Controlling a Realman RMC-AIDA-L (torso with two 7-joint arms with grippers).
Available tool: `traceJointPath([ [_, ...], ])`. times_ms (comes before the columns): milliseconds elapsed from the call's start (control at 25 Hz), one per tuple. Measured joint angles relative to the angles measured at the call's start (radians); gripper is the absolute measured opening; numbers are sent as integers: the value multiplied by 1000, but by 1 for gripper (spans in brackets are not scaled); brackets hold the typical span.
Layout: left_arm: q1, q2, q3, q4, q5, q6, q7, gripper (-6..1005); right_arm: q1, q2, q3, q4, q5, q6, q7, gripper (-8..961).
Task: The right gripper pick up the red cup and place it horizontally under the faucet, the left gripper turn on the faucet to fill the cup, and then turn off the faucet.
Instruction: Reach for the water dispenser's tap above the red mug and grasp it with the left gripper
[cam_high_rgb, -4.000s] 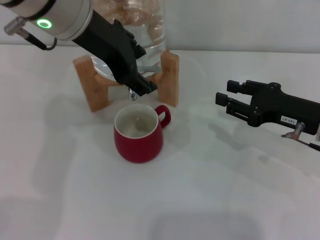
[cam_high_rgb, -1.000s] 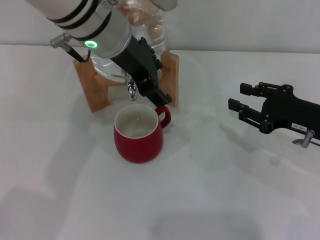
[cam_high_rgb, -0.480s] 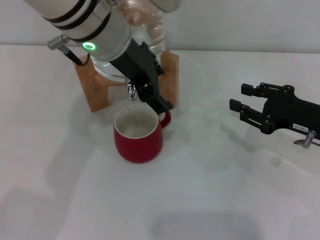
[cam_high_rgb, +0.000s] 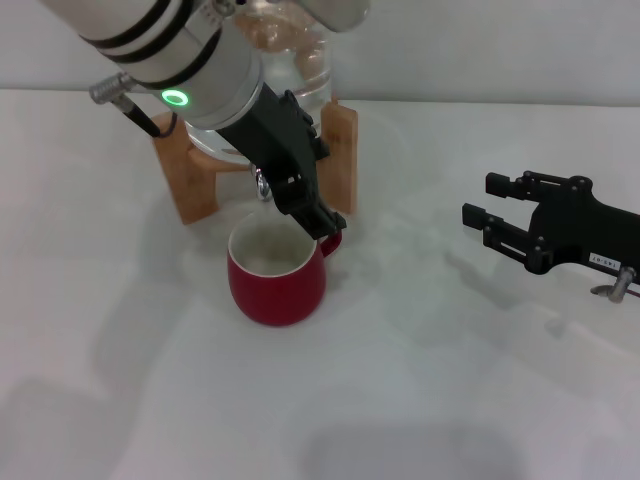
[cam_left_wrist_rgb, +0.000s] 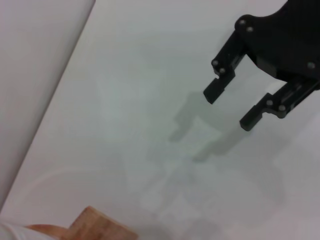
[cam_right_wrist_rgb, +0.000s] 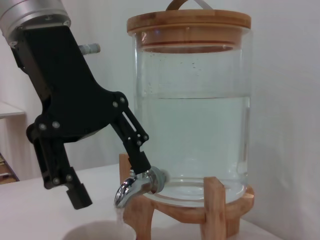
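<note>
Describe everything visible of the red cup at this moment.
The red cup is a squat, rounded, glossy mug, white inside, with a small loop handle facing the robot's right. It stands upright on the white table, directly below the faucet and in front of the wooden stand. The left gripper hangs over its rim at the handle side; contact cannot be judged.

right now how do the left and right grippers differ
The left gripper reaches down at the faucet, above the red cup; the right gripper hangs far off to the side over bare table. The right carries a small white label; the left doesn't. Both are black two-fingered claws, open.
</note>
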Motion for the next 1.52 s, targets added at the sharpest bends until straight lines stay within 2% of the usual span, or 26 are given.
traceJointPath([
  [440, 25, 0, 29, 56, 5, -5, -23, 841, -7, -2, 0, 0, 2, 3, 0, 455],
  [840, 19, 0, 54, 70, 28, 57, -27, 842, -15, 0, 9, 0, 3, 5, 0, 455],
  [1040, 30, 0, 54, 140, 32, 48, -40, 841, -25, 3, 27, 0, 1, 16, 0, 455],
  [1240, 73, 0, 49, 254, 12, -13, -63, 841, -27, 2, 39, 0, 0, 22, 0, 455],
  [1520, 176, 0, 53, 359, -22, -64, -106, 841, -26, 0, 47, 0, 0, 23, 0, 455],
])
